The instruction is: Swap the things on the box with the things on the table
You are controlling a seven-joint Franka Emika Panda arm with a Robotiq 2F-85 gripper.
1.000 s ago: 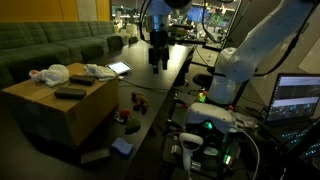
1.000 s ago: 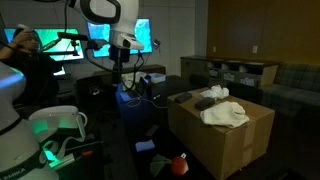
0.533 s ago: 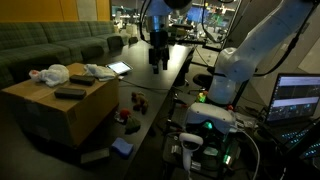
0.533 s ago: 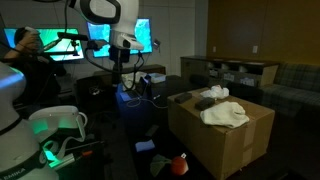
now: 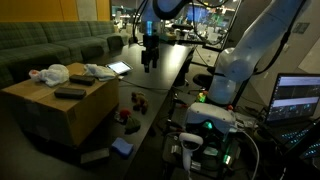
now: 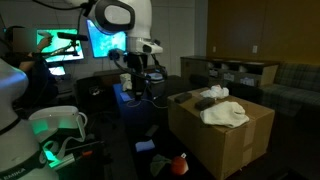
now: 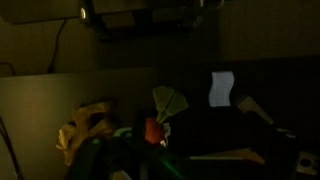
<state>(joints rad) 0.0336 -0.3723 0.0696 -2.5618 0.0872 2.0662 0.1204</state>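
A cardboard box [image 5: 62, 112] [image 6: 222, 138] carries a white crumpled bag [image 5: 50, 74], a pale cloth [image 5: 98, 71] [image 6: 224, 115] and two flat dark items [image 5: 70, 93]. On the dark table [image 5: 160, 95] beside it lie a red toy with a green leaf [image 5: 136, 101] [image 6: 180, 162] [image 7: 152, 130] and a small blue block [image 5: 122, 146] [image 6: 146, 147] [image 7: 221, 88]. My gripper [image 5: 150, 62] [image 6: 137, 88] hangs high above the table's far part, well away from the box. It is empty and its fingers look apart. The wrist view is very dark and shows the fingers only as dark shapes.
A tablet [image 5: 119, 68] lies at the table's far end next to the box. A green sofa [image 5: 45, 42] stands behind the box. The robot base with green lights [image 5: 210, 125] [image 6: 55, 125] and a laptop [image 5: 297, 98] stand at the side.
The arm has swung sideways and slightly down over the table's far end, with the wrist turning. The gripper stays empty. The things on the box and table have not moved.
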